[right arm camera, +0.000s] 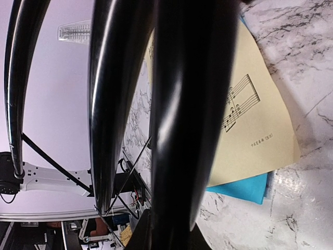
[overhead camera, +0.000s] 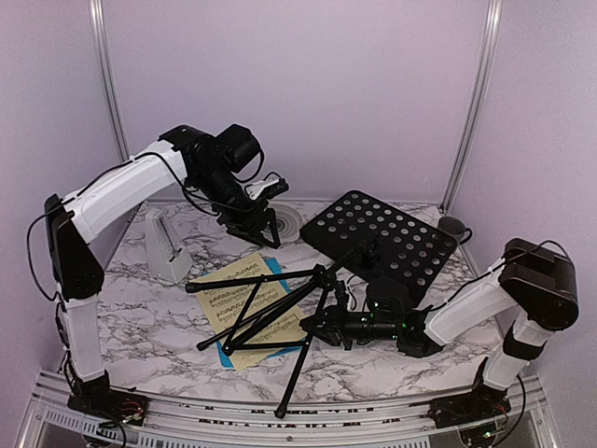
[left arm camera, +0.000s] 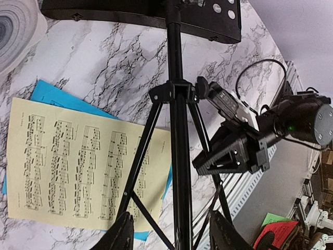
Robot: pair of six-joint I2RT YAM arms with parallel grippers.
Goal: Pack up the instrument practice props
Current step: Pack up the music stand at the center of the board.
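Top external: your music stand (overhead camera: pixel 373 245) lies flat on the table (overhead camera: pixel 140 317), legs over yellow page (overhead camera: pixel 244 308); right gripper (overhead camera: pixel 319 326) clamped on it, metronome (overhead camera: pixel 166 247) upright at left. Left wrist: left gripper (left arm camera: pixel 171 237) half-open, empty. Right wrist: blue page (right arm camera: pixel 244 187) under yellow.

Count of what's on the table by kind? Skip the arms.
music stand: 1
sheet-music pages: 2 (yellow page, blue page)
metronome: 1
mug: 1
round white roll: 1
Total: 6
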